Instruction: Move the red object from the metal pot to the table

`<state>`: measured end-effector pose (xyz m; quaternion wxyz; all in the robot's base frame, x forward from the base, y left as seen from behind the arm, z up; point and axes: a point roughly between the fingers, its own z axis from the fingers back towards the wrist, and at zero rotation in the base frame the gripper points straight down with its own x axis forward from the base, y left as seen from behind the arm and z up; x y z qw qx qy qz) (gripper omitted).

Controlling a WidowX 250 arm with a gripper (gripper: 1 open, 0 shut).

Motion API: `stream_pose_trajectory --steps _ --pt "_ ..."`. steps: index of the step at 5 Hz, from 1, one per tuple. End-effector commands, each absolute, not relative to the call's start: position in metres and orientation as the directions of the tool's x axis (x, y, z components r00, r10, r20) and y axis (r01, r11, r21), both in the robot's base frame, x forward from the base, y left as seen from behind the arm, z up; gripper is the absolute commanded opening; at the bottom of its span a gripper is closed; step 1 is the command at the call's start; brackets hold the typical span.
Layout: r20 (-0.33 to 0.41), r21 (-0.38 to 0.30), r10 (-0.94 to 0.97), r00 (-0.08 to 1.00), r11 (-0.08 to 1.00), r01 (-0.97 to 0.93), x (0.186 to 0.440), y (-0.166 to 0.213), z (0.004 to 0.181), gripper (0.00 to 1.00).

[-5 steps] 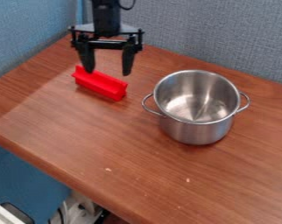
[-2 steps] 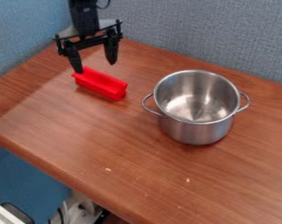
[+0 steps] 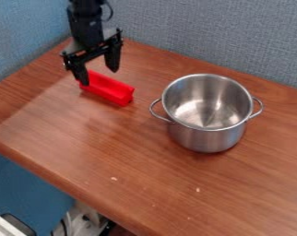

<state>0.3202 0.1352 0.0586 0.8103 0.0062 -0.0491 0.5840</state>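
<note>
Near table (image 3: 65,138) back-left edge: red object (image 3: 105,88) | gripper (image 3: 94,68) released above | metal pot (image 3: 207,112) well apart

A slim black robot arm (image 3: 85,14) ends in a black pincer (image 3: 94,64) with two long, narrow fingers (image 3: 114,54) on a crossbar.

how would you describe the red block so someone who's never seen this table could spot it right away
Start at the reddish-brown wooden table and find the shiny metal pot standing right of centre. Look left of the pot toward the back corner, just under the open black gripper: the red block lies flat on the wood. It is the only bright red thing there, small and elongated, outside the pot.
</note>
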Motion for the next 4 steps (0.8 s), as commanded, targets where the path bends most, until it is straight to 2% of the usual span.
stream_pose_trajectory --steps 1,2,3,4 --pt "0.129 -0.062 0.944 0.303 0.312 -0.948 0.324 0.137 0.062 1.0" --pt "0.149 -0.063 0.941 0.305 0.317 -0.946 0.328 0.136 0.056 1.0" --pt "0.163 -0.058 0.936 0.313 0.326 -0.944 0.332 0.135 0.052 0.0" --pt "0.171 -0.053 0.929 0.327 0.34 -0.939 0.334 0.134 0.052 1.0"
